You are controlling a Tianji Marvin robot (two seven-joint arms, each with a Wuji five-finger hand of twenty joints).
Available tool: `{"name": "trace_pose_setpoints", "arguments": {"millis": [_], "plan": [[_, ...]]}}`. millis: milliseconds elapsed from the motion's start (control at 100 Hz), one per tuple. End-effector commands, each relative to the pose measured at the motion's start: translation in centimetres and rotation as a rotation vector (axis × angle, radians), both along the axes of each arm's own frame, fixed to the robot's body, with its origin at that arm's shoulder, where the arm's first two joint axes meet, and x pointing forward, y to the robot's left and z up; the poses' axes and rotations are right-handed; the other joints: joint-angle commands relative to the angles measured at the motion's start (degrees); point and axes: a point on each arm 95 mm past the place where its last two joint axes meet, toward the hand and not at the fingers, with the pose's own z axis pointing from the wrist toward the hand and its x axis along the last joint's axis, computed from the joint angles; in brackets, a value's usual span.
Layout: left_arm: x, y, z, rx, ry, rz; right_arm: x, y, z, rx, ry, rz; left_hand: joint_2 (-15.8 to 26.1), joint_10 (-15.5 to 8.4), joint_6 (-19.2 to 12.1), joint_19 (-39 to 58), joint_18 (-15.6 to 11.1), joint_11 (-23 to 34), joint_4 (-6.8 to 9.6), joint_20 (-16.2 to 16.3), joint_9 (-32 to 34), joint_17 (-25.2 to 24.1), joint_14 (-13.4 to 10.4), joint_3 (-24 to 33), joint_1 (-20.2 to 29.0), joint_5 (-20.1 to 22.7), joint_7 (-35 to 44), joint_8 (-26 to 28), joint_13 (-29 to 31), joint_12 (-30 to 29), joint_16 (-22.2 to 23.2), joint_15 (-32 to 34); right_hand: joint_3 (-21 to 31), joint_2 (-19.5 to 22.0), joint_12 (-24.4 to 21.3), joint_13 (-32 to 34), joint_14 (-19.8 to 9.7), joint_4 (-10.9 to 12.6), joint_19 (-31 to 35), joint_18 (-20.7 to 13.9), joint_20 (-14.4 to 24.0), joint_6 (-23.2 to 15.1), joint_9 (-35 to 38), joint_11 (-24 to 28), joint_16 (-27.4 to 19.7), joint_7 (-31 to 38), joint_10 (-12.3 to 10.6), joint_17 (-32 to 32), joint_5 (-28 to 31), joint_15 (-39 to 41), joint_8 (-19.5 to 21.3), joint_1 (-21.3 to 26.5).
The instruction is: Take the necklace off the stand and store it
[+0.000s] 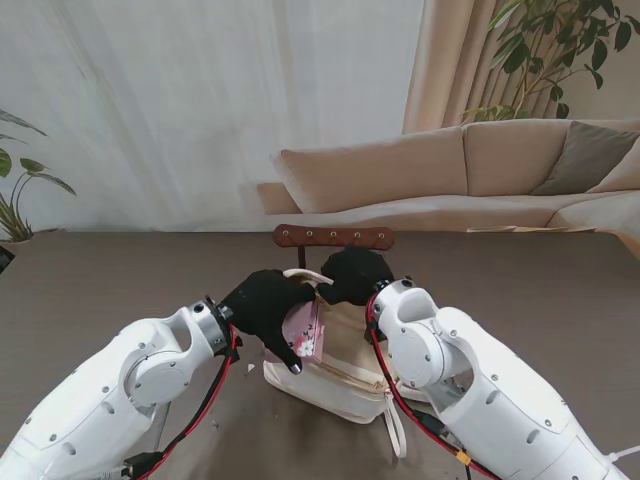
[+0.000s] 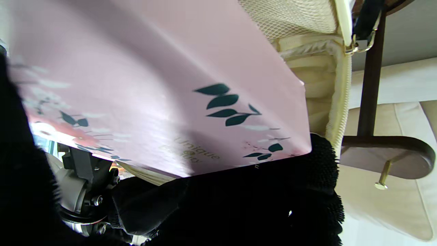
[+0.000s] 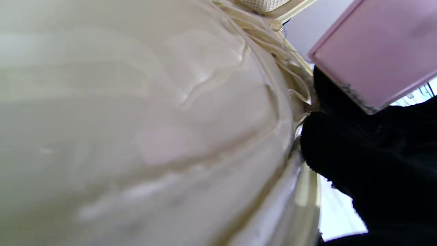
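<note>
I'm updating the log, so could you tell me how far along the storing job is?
Done: no necklace shows on the wooden stand. In hand: the left hand holds a pink box at the mouth of the cream bag, whose edge the right hand seems to hold. Left: pushing the box in.

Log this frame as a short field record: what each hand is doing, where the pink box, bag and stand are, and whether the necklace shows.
left hand: shut on the pink box, holding it at the bag's mouth
right hand: at the far rim of the cream bag; grip cannot be told
cream bag: on the table, between both arms, mouth open
wooden stand: upright, just beyond the bag
necklace: not visible in any view
pink box: floral print, tilted, lid appears closed
</note>
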Motion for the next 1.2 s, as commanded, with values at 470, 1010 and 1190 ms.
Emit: {"name": "trace_pose_setpoints", "arguments": {"millis": [470,1010,1190], "plan": [[0.5,-1.9,-2.3,-0.021,0.049,-0.023,0.4,-0.5,0.1,-0.058,-0.001,0.048,10.2,-5.3,-11.3,0.2,-3.8,3.7,4.56,0.6,3.2,-1.7,0.1,31.5,27.7,5.5,25.5,3.9,1.9,1.7,1.3,3.7,-2.8,4.0,-1.5,0.1,-2.8,-0.7,0.7,2.6,0.8,0.6,3.4,-2.8,-0.4,0.3,0.4,24.0,-1.4,0.5,1.1,0.4],[0.3,-1.6,-2.5,-0.012,0.075,-0.005,1.2,-4.6,-1.0,-0.304,-0.023,0.110,10.2,-5.1,-11.2,0.3,-3.8,3.7,4.60,0.6,3.2,-1.7,0.3,31.2,27.9,5.5,25.4,3.9,2.0,1.6,1.1,3.4,-8.6,-0.7,-7.2,-0.5,0.5,-0.5,-13.4,0.8,-0.4,-9.2,-12.1,-21.3,-15.7,-4.4,-1.2,3.7,-16.1,-42.9,-9.8,1.4],[0.5,-1.6,-2.5,-0.017,0.071,-0.004,1.8,-4.8,-1.9,-0.289,-0.038,0.080,10.2,-5.0,-11.2,0.2,-3.7,3.7,4.63,0.6,3.1,-1.8,0.4,31.2,27.9,5.5,25.4,3.9,2.0,1.6,1.1,3.3,-4.4,-2.9,-4.4,0.2,-1.9,-4.2,-8.9,-0.2,-0.4,-7.7,-4.7,-14.2,-9.9,5.0,-0.7,10.2,-11.7,-26.3,-8.1,7.7]]}}
